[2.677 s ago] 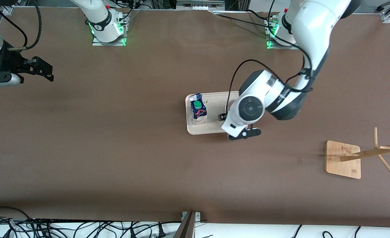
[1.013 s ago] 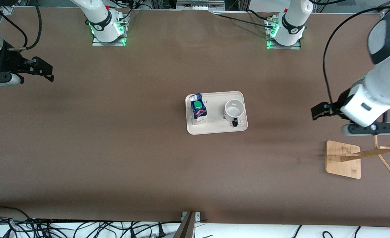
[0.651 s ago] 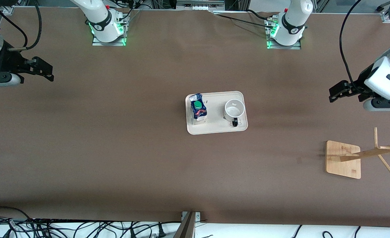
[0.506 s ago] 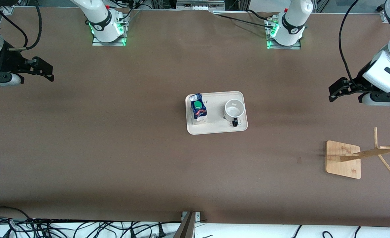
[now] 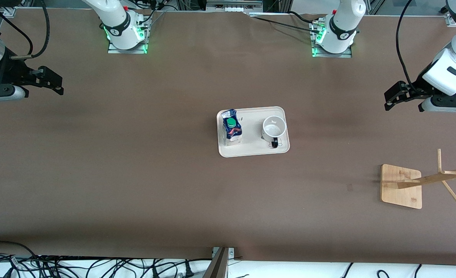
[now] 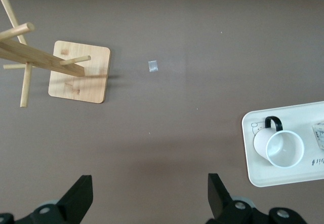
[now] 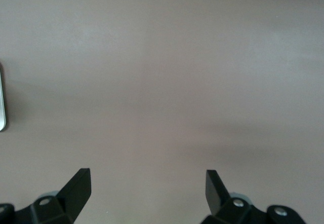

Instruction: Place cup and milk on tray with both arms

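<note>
Both of our grippers are empty with fingers spread wide. In the front view, our left gripper (image 5: pixel 390 99) hangs over bare table at the left arm's end, well apart from the tray (image 5: pixel 251 151). Our right gripper (image 5: pixel 54 82) hangs over bare table at the right arm's end, and that arm waits. The milk (image 5: pixel 231 130) stands upright on the tray at the end toward the right arm. The cup (image 5: pixel 274 128) stands mouth up at the end toward the left arm, its handle pointing at the front camera and close to the tray's rim. We judge the task done: both things sit on the tray. A bamboo rack (image 5: pixel 401 186) stands nearer the camera than our left gripper.

In the left wrist view, our fingers (image 6: pixel 81 198) are wide apart with nothing between them. We see the rack (image 6: pixel 80 72) with its pegs, and the cup (image 6: pixel 281 148) on the tray (image 6: pixel 253 176). Little is left to go wrong. If our left arm swings low toward the camera, it could catch a peg and tip the rack.

In the right wrist view, our fingers (image 7: pixel 78 186) frame only bare table, with a sliver of tray (image 7: pixel 2 117) at the picture's edge. A needless return by either arm could knock the tall, narrow milk over.
</note>
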`<state>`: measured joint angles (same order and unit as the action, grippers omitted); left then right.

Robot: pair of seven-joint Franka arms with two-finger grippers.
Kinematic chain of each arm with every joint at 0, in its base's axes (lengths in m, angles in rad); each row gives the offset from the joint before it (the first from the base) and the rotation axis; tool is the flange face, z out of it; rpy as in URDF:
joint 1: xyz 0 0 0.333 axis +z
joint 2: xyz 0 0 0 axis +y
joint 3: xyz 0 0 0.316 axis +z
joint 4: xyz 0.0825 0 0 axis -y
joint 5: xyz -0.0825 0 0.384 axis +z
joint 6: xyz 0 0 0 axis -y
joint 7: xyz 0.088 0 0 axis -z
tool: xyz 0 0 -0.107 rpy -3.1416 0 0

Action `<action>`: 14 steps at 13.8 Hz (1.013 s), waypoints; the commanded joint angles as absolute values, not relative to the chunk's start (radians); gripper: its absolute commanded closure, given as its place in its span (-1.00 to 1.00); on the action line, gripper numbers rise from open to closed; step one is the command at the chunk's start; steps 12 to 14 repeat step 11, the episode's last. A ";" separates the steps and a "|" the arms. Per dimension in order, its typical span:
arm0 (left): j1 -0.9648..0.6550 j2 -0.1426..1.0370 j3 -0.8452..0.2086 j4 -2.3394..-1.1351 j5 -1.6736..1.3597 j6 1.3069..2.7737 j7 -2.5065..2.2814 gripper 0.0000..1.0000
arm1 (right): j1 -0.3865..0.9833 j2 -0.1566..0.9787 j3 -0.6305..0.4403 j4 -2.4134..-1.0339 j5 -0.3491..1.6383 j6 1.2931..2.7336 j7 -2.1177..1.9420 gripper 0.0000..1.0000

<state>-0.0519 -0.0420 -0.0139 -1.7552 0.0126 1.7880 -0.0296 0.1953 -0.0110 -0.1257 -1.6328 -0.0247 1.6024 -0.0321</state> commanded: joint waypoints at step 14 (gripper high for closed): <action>-0.061 -0.015 -0.021 -1.721 0.003 1.743 -0.003 -1.00 | 0.186 -0.006 -0.110 -1.611 -0.029 1.585 -0.018 -1.00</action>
